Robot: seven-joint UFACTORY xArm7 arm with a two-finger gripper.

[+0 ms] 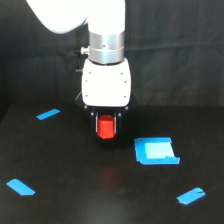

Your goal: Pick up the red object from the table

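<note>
Exterior view: hand [106, 126] closed on small matte orange-red hexagonal block [105, 128], above glossy black surface [75, 170]; thin grip, may slip w/ fast move

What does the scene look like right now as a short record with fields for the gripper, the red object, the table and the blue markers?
gripper: white-bodied gripper closed on the red block, fingers dark
red object: orange-red block held between the fingers, apparently lifted; faint red reflection on the table below it
table: glossy black tabletop
blue square patch: toward the exterior view's right of the block
blue tape strips: three, at
</note>
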